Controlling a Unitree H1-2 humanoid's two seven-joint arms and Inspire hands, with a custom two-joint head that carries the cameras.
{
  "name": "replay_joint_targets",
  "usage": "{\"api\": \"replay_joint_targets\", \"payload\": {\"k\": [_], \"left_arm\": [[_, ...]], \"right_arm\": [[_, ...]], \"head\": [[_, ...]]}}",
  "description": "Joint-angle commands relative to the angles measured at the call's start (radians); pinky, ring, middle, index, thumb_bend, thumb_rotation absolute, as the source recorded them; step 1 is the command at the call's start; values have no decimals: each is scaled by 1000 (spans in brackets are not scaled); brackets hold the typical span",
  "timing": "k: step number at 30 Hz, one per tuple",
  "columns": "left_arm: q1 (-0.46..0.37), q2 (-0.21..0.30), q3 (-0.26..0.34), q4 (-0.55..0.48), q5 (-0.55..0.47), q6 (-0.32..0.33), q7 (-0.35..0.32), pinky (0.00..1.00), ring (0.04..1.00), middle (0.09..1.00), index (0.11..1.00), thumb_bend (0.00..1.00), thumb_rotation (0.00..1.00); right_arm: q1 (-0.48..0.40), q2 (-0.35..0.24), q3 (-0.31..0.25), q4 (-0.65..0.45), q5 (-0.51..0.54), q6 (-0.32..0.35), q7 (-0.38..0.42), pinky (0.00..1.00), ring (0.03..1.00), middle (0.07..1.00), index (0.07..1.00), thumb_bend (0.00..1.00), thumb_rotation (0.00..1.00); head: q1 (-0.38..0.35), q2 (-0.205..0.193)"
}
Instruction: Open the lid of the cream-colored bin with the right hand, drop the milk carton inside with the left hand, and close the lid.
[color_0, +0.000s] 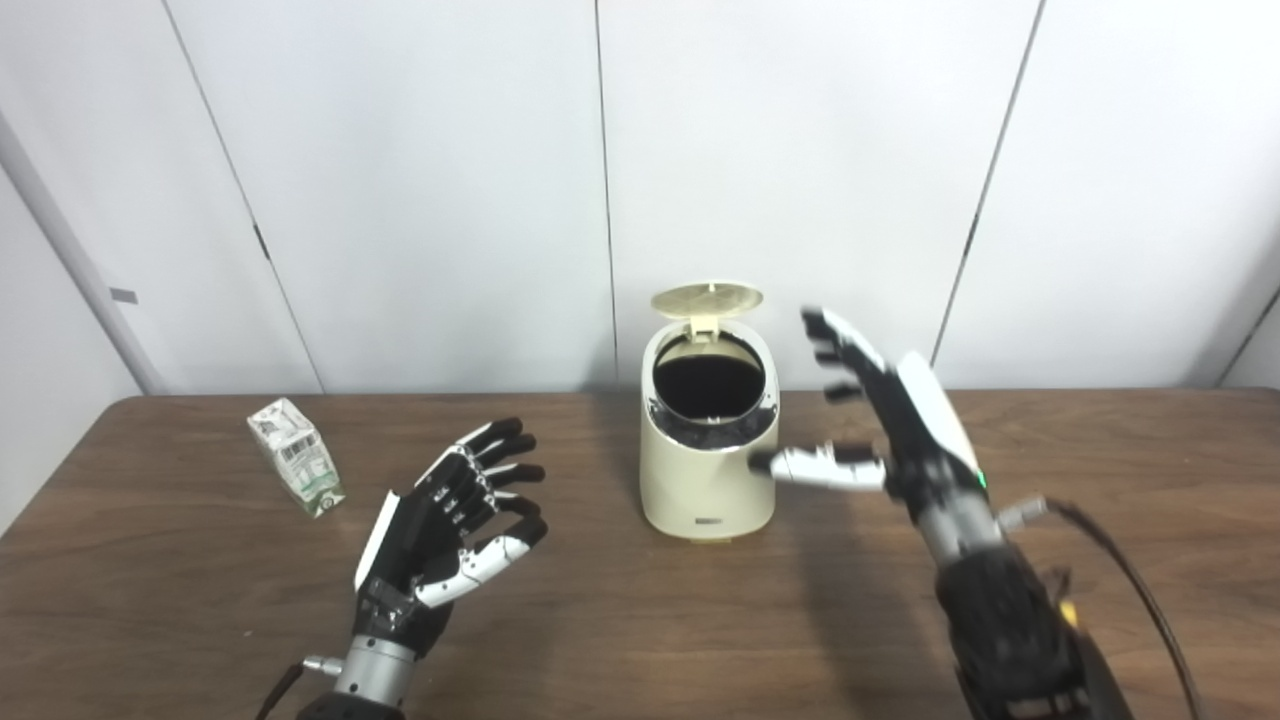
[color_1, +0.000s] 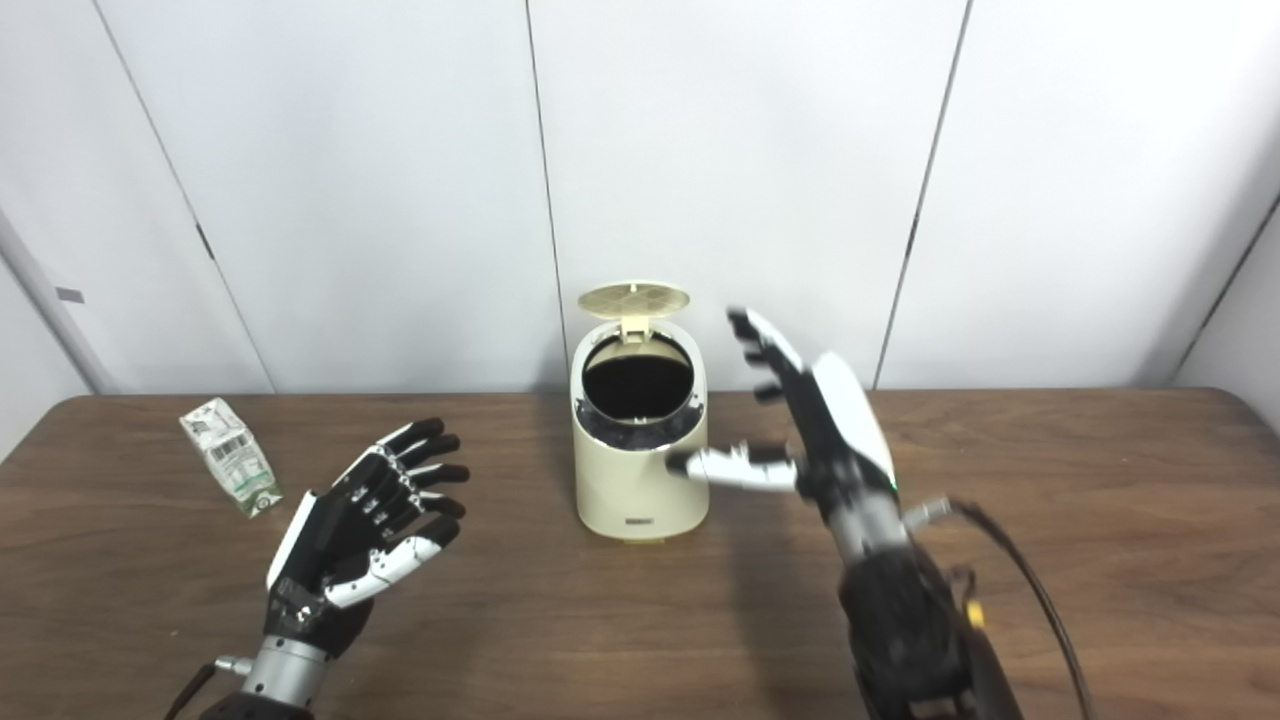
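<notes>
White wall panels (color_0: 800, 150) back brown wooden table (color_0: 700, 620); bin (color_0: 708, 470) open.

A bin (color_0: 708, 470) stands on the table (color_0: 640, 620) near the middle, toward the back, close before the wall (color_0: 420, 180). Its lid (color_0: 706, 298) stands tipped up behind the opening. A milk carton (color_0: 296, 468) lies on the table well to the left of the bin. The left hand (color_0: 450, 520) is between carton and bin, nearer the front. The right hand (color_0: 900, 420) is just right of the bin.

Glossy plastic bin (color_0: 708, 480), matt wood table (color_0: 640, 620)
</notes>
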Motion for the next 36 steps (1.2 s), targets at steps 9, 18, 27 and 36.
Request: {"api": "replay_joint_targets", "payload": {"k": [9,18,27,36], "left_arm": [[-28,9,2,-22,-1,-24,-4,561,712,798,825,681,136],[-29,12,3,-15,-6,-31,-8,567,709,794,821,682,133],[-36,46,47,-73,127,-98,59,513,651,764,816,760,133],[-62,144,141,-159,267,-126,139,524,671,778,811,772,123]], "right_arm": [[121,-37,-30,-90,149,-122,30,789,915,979,962,855,360],[163,-51,-62,-38,213,-235,28,807,940,990,997,868,358],[186,-51,-78,-26,238,-260,33,830,946,997,1000,845,336],[204,-74,-112,14,294,-312,48,880,957,999,1000,815,258]], "head": [[-1,0],[2,-6],[49,-27],[227,-96]]}}
